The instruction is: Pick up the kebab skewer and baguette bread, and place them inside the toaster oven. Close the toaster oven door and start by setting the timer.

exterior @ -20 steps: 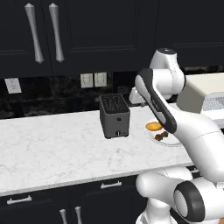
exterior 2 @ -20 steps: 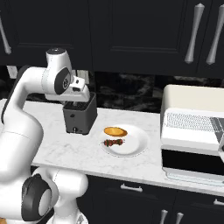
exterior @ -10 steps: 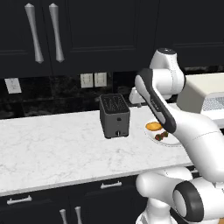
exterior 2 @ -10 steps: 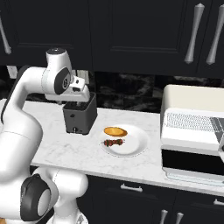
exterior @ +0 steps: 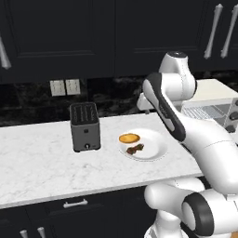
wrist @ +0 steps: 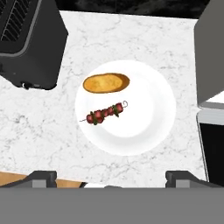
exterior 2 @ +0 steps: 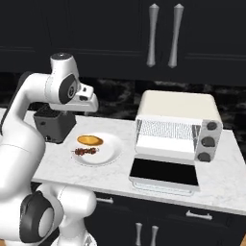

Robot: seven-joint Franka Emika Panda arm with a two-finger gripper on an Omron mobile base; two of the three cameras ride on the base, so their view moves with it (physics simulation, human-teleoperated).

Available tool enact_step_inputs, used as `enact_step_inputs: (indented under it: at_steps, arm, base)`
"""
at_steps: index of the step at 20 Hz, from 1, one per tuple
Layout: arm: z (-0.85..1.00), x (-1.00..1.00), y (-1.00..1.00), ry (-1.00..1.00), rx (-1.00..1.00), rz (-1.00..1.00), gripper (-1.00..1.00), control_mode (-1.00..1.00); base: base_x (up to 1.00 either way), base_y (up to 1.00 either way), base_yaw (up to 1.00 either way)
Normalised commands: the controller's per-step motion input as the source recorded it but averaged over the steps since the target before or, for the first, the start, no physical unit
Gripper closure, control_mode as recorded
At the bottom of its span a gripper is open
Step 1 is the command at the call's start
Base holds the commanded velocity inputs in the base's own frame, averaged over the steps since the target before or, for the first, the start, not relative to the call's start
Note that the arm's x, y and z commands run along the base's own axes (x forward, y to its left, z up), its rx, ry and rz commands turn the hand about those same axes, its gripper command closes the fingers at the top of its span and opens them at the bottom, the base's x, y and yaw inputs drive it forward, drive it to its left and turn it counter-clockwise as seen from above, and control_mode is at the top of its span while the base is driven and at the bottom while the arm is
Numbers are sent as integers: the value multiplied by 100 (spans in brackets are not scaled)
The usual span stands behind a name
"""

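I have the gripper [wrist: 111, 177] spread wide, fingers far apart, nothing between them. It hangs high over the white plate [wrist: 155, 116], looking straight down.

The baguette bread [wrist: 106, 82] lies on the plate; the kebab skewer [wrist: 105, 113] lies just beside it, on the side nearer the counter's front edge, the two apart and roughly parallel. From the right base view, bread [exterior 2: 90, 140] behind, skewer [exterior 2: 86, 152] in front, both on the plate [exterior 2: 110, 152]. From the left base view, bread [exterior: 128, 138] and skewer [exterior: 135, 149] show the same arrangement.

The toaster oven [exterior 2: 178, 125] stands on the marble counter [exterior 2: 230, 178] to the right of the plate, well apart from it. The toaster oven door [exterior 2: 164, 173] is dropped flat, glass facing up, and the wire rack [exterior 2: 166, 130] is visible inside. Three dark knobs [exterior 2: 207, 141] run down its right face.

A dark slot toaster [exterior: 84, 126] sits left of the plate, near it but not touching.
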Motion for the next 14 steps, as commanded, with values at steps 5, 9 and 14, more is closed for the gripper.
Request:
enact_step_inputs:
  at_steps: [5,9,14]
  arm:
    - [0,0,0,0,0,0,-100,100]
    - [0,0,0,0,0,0,-100,100]
    - [0,0,0,0,0,0,-100,100]
  base:
    - [0,-31,-3]
    - [0,-25,0]
    - [0,-38,-1]
